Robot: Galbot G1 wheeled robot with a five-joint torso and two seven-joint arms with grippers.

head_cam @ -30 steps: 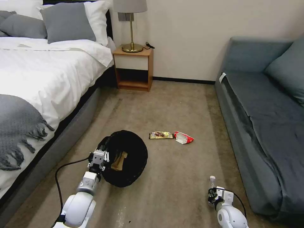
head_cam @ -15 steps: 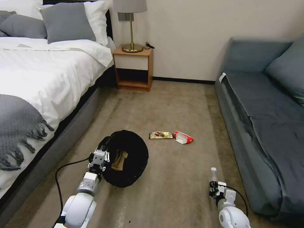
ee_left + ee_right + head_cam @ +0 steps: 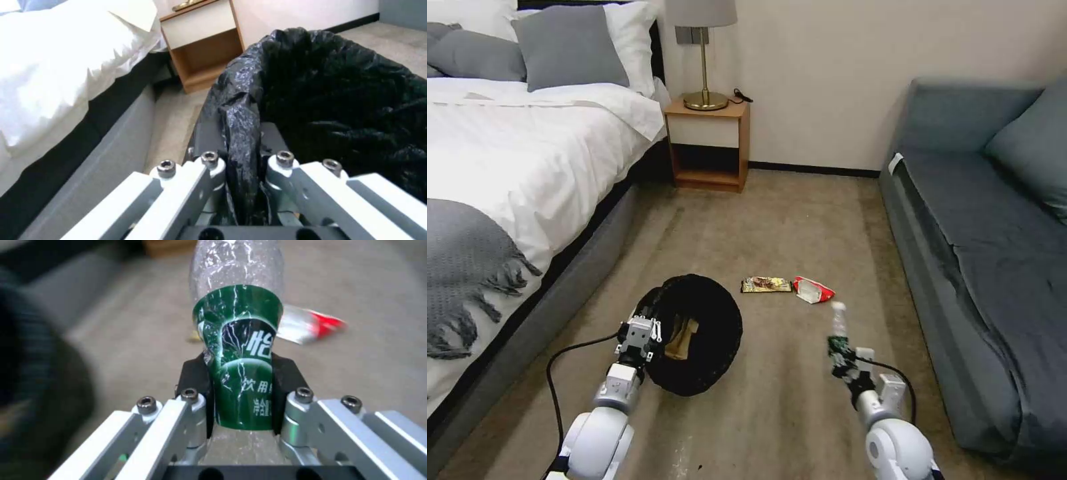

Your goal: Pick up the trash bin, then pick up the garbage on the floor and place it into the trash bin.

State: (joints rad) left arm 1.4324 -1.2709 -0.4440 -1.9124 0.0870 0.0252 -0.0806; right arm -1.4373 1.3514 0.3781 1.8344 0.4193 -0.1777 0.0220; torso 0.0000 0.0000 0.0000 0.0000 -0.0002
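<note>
The trash bin (image 3: pixel 704 340), lined with a black bag, hangs tilted above the carpet. My left gripper (image 3: pixel 642 328) is shut on its left rim, with the bag (image 3: pixel 240 133) pinched between the fingers. A tan paper bag (image 3: pixel 682 337) lies inside the bin. My right gripper (image 3: pixel 839 348) is shut on a clear bottle (image 3: pixel 838 319) with a green label (image 3: pixel 240 366) and white cap, held upright to the right of the bin. On the floor beyond lie a yellow-brown snack wrapper (image 3: pixel 766 285) and a red-and-white packet (image 3: pixel 812 289), which also appears as the packet (image 3: pixel 311 327) past the bottle.
A bed (image 3: pixel 514 173) runs along the left and a grey sofa (image 3: pixel 987 253) along the right. A wooden nightstand (image 3: pixel 707 143) with a lamp (image 3: pixel 704 53) stands at the far wall. Carpet lies open between them.
My right gripper has risen and swung left and forward with the bottle, closer to the bin. The left gripper and the bin have barely shifted.
</note>
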